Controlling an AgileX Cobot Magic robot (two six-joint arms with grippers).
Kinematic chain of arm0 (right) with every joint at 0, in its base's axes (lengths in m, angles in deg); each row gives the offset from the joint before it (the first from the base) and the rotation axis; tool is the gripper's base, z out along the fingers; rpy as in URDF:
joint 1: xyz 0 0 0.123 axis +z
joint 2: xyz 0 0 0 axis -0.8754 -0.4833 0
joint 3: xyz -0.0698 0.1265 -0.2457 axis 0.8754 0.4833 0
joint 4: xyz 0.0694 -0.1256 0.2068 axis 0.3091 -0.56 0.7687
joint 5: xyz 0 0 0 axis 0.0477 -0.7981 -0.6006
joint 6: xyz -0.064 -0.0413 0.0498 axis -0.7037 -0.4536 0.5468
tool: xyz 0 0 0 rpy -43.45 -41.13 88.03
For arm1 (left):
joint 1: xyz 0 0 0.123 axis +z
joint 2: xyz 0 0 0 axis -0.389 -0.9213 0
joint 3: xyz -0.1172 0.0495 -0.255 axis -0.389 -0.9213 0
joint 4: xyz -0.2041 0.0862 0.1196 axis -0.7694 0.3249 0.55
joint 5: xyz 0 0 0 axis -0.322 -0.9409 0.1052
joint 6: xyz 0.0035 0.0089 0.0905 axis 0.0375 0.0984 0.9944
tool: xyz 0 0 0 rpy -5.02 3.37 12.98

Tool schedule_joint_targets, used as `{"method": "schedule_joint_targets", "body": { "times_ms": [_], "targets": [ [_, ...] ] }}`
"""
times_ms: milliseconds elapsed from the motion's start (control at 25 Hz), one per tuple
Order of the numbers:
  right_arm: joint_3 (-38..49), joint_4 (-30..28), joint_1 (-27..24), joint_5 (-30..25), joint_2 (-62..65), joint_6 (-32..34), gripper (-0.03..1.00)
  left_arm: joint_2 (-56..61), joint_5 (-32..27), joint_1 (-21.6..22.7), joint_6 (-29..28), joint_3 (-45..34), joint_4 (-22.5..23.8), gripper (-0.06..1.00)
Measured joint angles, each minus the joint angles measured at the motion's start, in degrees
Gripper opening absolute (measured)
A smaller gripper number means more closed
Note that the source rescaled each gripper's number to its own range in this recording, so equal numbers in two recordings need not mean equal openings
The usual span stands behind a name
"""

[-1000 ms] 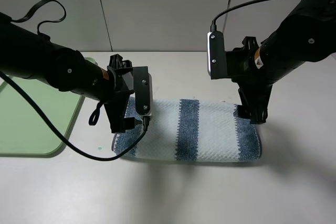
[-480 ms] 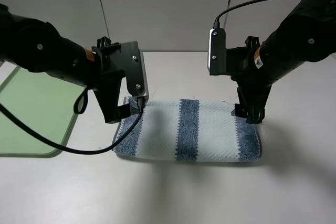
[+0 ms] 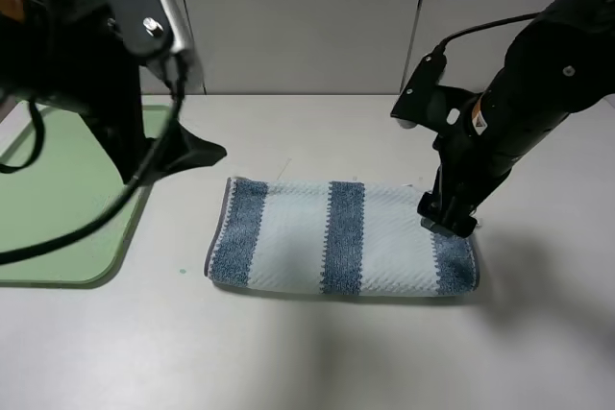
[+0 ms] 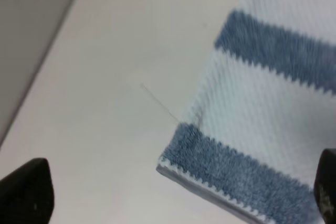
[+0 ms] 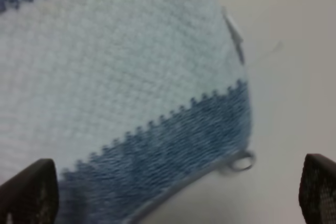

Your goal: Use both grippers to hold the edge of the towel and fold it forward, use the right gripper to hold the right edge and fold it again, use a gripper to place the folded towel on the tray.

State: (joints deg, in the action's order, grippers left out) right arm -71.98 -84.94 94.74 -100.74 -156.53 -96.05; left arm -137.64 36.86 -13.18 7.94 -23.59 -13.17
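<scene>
The pale worktop [image 3: 307, 352] is carrying the light-green plastic tray [image 3: 58, 228], cut off at left, and the blue-and-white striped terry towel [image 3: 288, 237], lying folded at centre. The left hand [image 4: 177, 190] is hovering raised and blurred. The right hand [image 3: 448, 216] is pointing down over the towel's right end. Both are spreading their jaws wide, holding nothing. Only the right wrist view is showing the white tag [image 5: 233, 29].

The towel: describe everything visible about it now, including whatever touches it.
The towel is textured terry cloth with wide dark blue and pale stripes and a thin grey hem at its left end. It lies flat on the white table, apparently folded double, the rounded fold nearest the camera. The open right gripper stands at its far right corner; contact cannot be confirmed. It lies apart from the green tray.
</scene>
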Motion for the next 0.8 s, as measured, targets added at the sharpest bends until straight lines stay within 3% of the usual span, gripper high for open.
{"method": "schedule_joint_targets", "body": {
  "times_ms": [240, 560, 800],
  "targets": [
    [0.00, 7.69, 0.00, -4.05, 0.00, 6.57, 1.00, 12.89, -8.26, 0.00, -9.06, -0.04, 0.25, 1.00],
    [0.00, 17.49, 0.00, -5.24, 0.00, 7.26, 1.00, 27.57, -26.22, 0.00, -28.91, -0.04, 7.58, 1.00],
    [0.00, 20.03, 0.00, -5.34, 0.00, 7.26, 1.00, 42.54, -34.39, 0.00, -38.83, -4.14, 10.01, 1.00]
  ]
}}
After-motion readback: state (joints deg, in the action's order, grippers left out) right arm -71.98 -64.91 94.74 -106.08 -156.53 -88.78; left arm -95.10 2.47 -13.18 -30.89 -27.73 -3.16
